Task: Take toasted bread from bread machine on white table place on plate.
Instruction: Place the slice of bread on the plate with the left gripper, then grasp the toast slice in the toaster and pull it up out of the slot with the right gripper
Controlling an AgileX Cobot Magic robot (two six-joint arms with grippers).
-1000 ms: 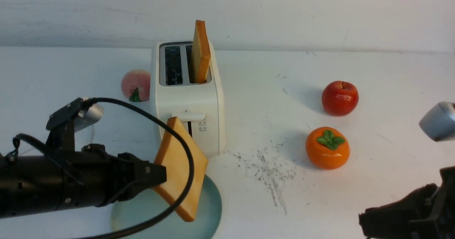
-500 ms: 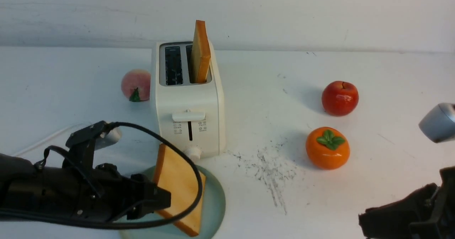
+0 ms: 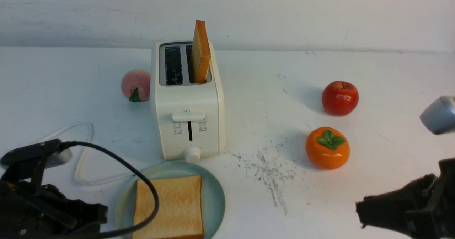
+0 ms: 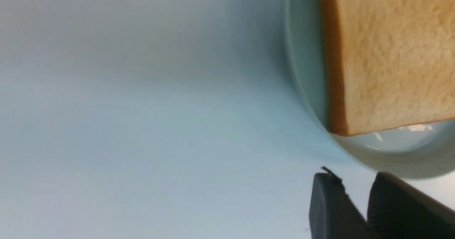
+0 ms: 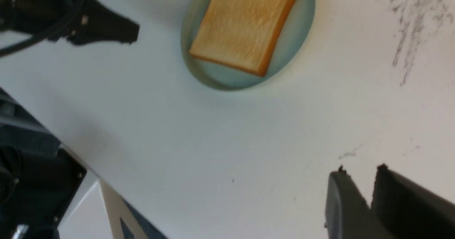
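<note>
The bread machine (image 3: 188, 125) stands on the white table (image 3: 266, 203) with one slice of toasted bread (image 3: 201, 52) upright in its right slot; the left slot is empty. The other slice (image 3: 169, 207) lies flat on the plate (image 3: 213, 189), just in front of the toaster. My left gripper (image 3: 103, 212) is low beside the plate's left edge, jaws nearly together and holding nothing. In the left wrist view the gripper (image 4: 353, 177) sits just off the plate's rim (image 4: 302, 72) and the slice (image 4: 391, 54). My right gripper (image 3: 359, 210) is partly open and empty at the front right.
A peach (image 3: 135, 84) sits left of the toaster. A red apple (image 3: 340, 98) and an orange persimmon (image 3: 327, 147) sit to the right. The white cord (image 3: 83, 161) loops at the left. The table's front edge (image 5: 89, 168) shows in the right wrist view.
My left gripper lowered the tilted slice onto the plate, let it go and pulled back left and down. The slice now lies flat. The right arm barely moved.
</note>
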